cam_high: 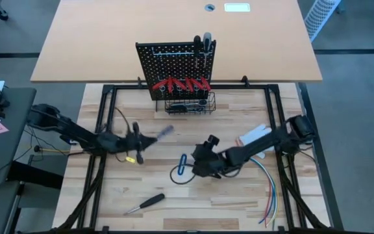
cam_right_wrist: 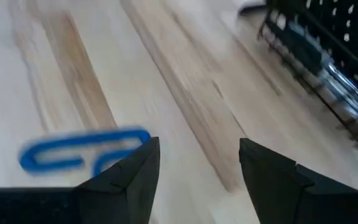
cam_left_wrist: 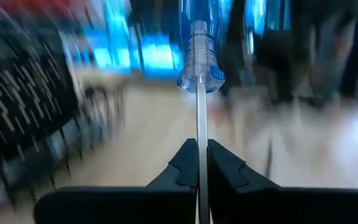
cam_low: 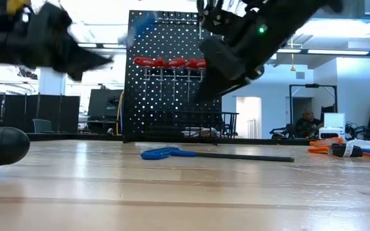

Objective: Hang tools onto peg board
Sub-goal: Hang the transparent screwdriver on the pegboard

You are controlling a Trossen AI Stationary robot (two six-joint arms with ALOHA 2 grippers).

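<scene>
The peg board [cam_high: 174, 62] stands upright at the rear of the tabletop [cam_high: 239, 201], carrying four red-handled pliers [cam_high: 180, 84]. The left gripper [cam_high: 137, 140] clamps one blue-handled screwdriver [cam_high: 164, 132] by its shaft, above the tabletop. The right gripper [cam_high: 203, 159] stands part open and empty beside one blue-handled hex key [cam_high: 182, 166]. One black-handled screwdriver [cam_high: 145, 203] lies near the front edge. One bundle of coloured wires [cam_high: 268, 188] lies at the right. The tabletop is pale wood; the low view shows an office room behind.
</scene>
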